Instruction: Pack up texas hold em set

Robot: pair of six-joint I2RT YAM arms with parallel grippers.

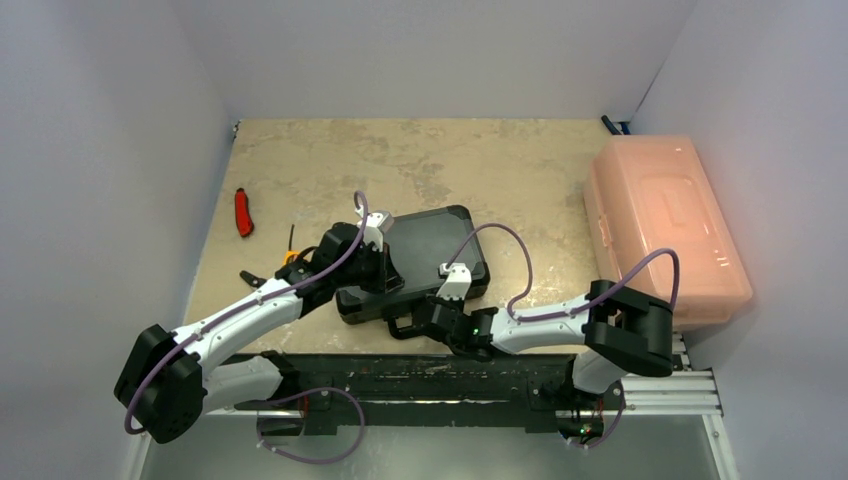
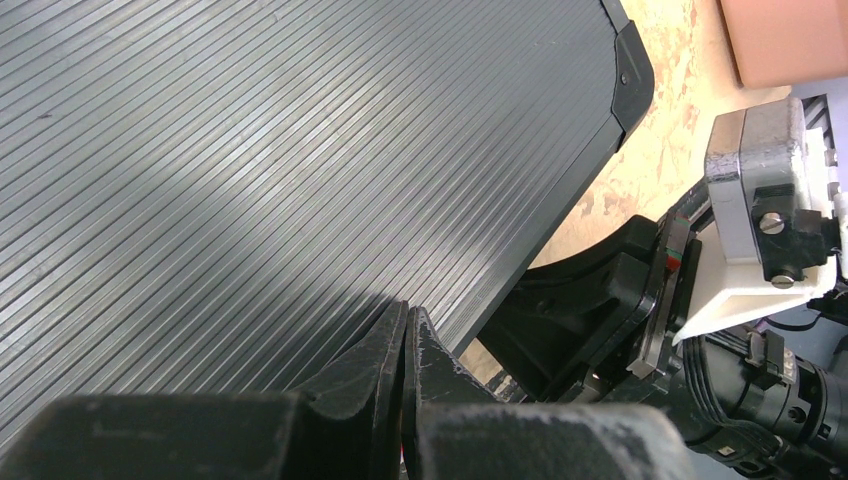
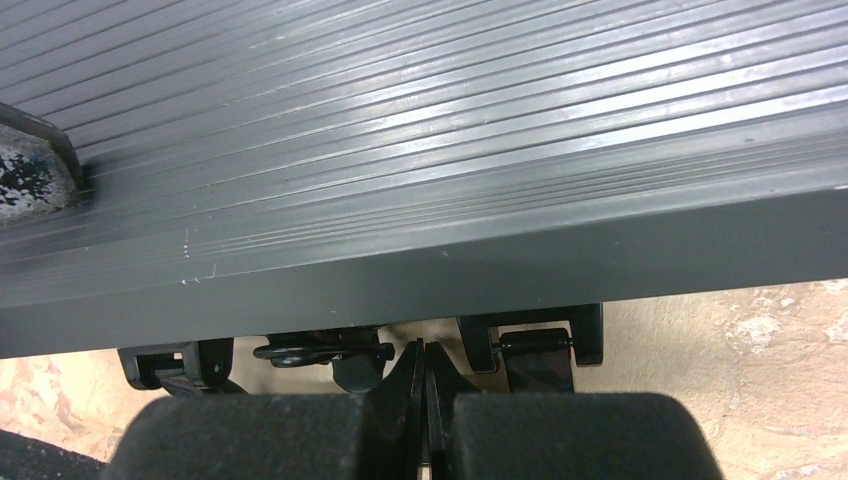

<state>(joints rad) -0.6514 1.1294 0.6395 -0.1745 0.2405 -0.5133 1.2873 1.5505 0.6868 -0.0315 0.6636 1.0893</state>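
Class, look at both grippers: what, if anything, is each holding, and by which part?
Nothing is held. The left gripper and right gripper are both shut empty, close to the closed case.

Top view's evenly lit and pretty sharp, with only soft shadows on the table (image 1: 450, 160), though the pink bin (image 1: 668, 225) blows out a bit on its lid. Wrist cams catch streaky glare off the ribbed case (image 2: 250, 180), and the left gripper (image 2: 405, 315) up close looks fuzzy.
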